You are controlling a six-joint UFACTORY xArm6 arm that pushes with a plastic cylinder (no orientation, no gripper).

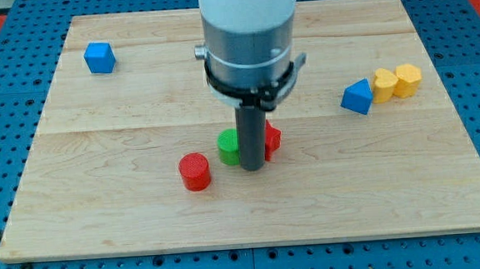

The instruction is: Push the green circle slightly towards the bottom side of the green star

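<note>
Tip (252,168) was a plain dark rod end with no jaws to part or close, down on the wooden board (145,215). Counted two red blocks, two blue, two yellow, one green. Red cylinder (195,171) sat at view's left of the tip; second red block (271,138) half hidden on its right. Green block (228,147), shape unclear, touched the rod's left side. Blue cube (99,57) far top left; blue wedge (357,97) beside yellow pair (385,85) (408,79).

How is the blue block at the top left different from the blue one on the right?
The blue cube stands alone near the view's top left; the blue wedge-like block sits at the view's right, against a yellow block. The cube looks boxy and lighter blue; the other comes to a point. Both are small, blue, and far from my tip.
</note>
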